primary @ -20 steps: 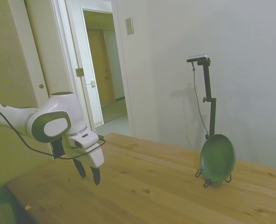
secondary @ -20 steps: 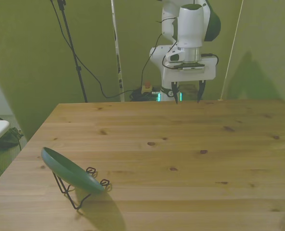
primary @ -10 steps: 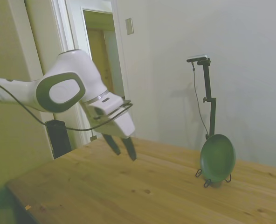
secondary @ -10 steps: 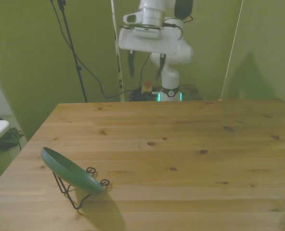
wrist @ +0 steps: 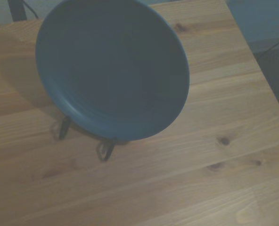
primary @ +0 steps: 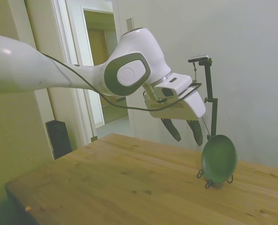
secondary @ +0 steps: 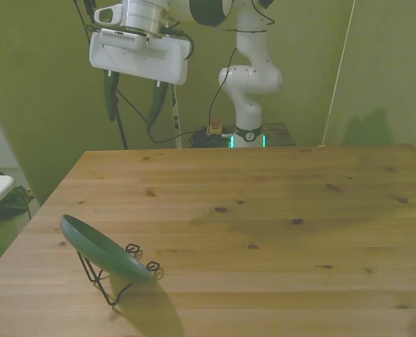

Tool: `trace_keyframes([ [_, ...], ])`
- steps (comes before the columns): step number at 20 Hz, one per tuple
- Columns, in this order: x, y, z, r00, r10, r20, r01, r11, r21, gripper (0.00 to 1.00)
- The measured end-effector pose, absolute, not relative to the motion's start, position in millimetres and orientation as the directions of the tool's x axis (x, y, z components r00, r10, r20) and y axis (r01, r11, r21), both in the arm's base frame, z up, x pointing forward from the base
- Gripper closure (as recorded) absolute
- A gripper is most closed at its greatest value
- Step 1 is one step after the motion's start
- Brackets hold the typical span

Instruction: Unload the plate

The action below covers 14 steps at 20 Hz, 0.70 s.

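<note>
The dark green plate [primary: 219, 158] leans tilted on a thin black wire stand [primary: 214, 180] at the table's right end in the side view. In the front view the plate [secondary: 101, 246] sits near the front left corner on its stand [secondary: 117, 277]. My gripper [primary: 185, 132] hangs open in the air, above and just short of the plate, with nothing between its fingers. In the front view the gripper [secondary: 133, 107] is high over the table's far left. The wrist view shows the plate [wrist: 112, 68] face-on, filling much of the picture.
The wooden table [secondary: 264, 232] reaches to the front view's right. An open doorway [primary: 104, 70] stands behind the table in the side view. Cables and a thin pole [secondary: 169, 70] hang behind the far edge.
The arm has swung up and across toward the plate's end of the table; in the front view the gripper moved leftward and higher. The fingers stay open. The plate has not moved.
</note>
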State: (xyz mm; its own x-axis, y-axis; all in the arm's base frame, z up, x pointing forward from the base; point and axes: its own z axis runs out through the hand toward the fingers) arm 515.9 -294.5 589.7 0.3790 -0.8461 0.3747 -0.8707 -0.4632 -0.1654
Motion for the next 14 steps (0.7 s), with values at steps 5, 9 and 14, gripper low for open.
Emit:
trace_keyframes([
  [5,529,-331,577,0.35,-0.829,0.436,-0.875,-0.456,-0.165,0.0],
  [9,554,-362,561,0.335,-0.797,0.503,-0.866,-0.471,-0.168,0.0],
  [14,591,-369,544,0.342,-0.78,0.524,-0.85,-0.495,-0.182,0.0],
])
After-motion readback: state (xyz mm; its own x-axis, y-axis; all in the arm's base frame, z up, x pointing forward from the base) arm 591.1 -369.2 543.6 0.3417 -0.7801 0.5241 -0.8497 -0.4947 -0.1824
